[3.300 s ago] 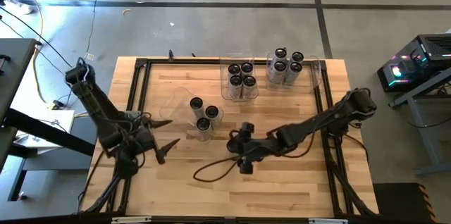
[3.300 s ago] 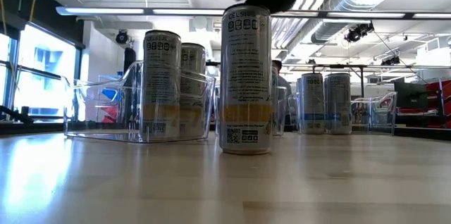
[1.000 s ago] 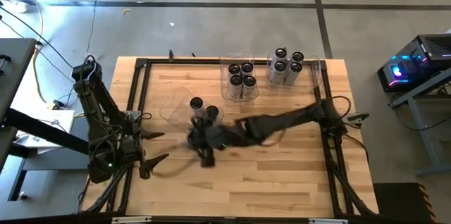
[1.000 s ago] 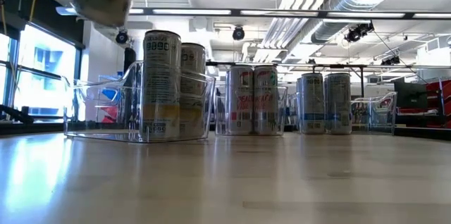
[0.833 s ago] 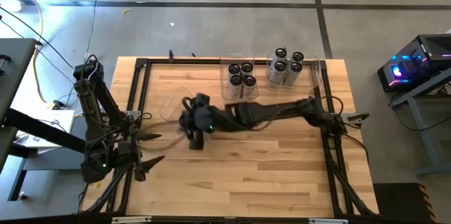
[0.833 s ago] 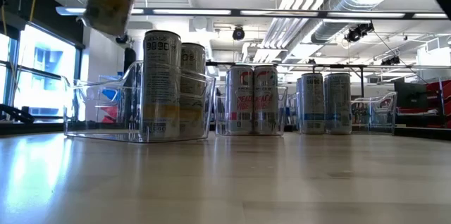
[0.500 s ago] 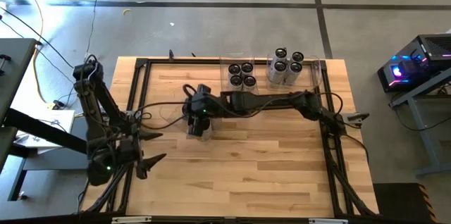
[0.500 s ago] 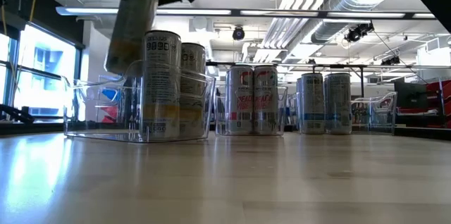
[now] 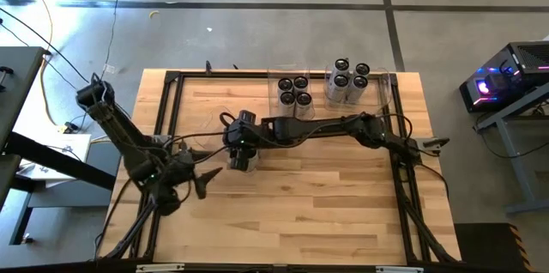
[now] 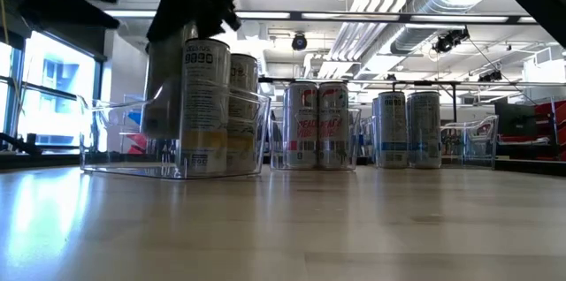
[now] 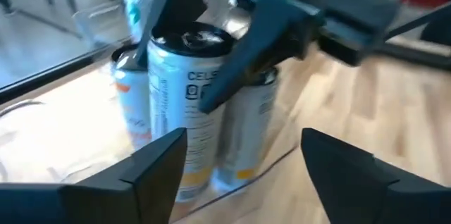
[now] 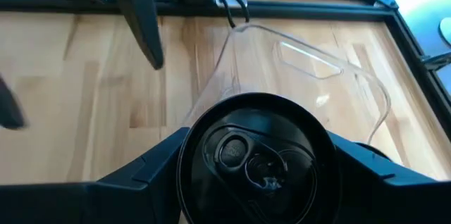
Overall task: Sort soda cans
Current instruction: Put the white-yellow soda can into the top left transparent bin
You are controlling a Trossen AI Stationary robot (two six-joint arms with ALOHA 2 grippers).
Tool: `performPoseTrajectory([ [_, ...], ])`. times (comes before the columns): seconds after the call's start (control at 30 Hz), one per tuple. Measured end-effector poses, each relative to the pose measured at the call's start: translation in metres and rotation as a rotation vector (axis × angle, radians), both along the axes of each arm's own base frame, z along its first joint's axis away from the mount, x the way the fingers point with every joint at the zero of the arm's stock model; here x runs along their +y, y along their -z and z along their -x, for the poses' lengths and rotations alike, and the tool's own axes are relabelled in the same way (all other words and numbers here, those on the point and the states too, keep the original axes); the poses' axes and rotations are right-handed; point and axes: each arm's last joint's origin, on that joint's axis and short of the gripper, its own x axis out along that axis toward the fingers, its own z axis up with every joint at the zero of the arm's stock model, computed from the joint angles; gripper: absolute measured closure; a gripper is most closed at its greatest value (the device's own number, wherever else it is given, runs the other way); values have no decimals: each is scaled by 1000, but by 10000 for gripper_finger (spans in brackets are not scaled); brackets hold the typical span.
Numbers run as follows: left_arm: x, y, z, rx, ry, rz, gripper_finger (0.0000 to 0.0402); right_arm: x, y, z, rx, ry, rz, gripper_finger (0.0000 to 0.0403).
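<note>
My right gripper (image 9: 242, 138) reaches across the table to the clear left bin (image 9: 210, 131) and is shut on a silver soda can (image 10: 164, 78), whose dark top (image 12: 257, 157) fills the right wrist view. The held can stands within the bin's walls, behind and beside the other soda cans (image 10: 205, 109) resting there on their bases. More cans stand in the middle bin (image 9: 294, 93) and the right bin (image 9: 347, 80). My left gripper (image 9: 202, 178) is open near the table's left side, pointing at the left bin, touching nothing. My right gripper pinches the held can between its two fingers (image 11: 246, 48) on opposite sides of its upper wall (image 11: 180, 62), just under the rim. The fingers slant down from the table's right side. The can is nearly upright, leaning a little, its bottom apparently above the bin floor.
A black metal frame (image 9: 171, 118) borders the wooden table. Bare wood (image 9: 317, 196) lies along the near half. The left bin's clear walls (image 12: 317, 62) rise around the held can. The right arm (image 9: 326, 127) spans the table just in front of the middle bin.
My right gripper has carried the can toward the table's far edge and down into the left bin; the can, strongly tilted and high a second ago, now stands nearly upright among the other cans. My left gripper has swung toward the bin, away from the table's left edge.
</note>
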Motion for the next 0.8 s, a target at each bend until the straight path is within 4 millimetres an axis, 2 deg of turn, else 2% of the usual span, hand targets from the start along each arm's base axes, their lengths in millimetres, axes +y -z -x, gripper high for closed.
performPoseTrajectory([
  [0.2,13,7,-11,86,-66,-6,185,-2,13,-4,30,3,1,162],
  [0.4,15,9,-13,101,-80,-16,228,-2,14,-4,35,-5,-41,162],
  [0.6,15,9,-13,115,-71,-6,250,-2,15,-3,44,-6,-39,112],
  [0.8,15,9,-13,118,-69,-5,255,-1,13,-3,42,-26,-59,102],
])
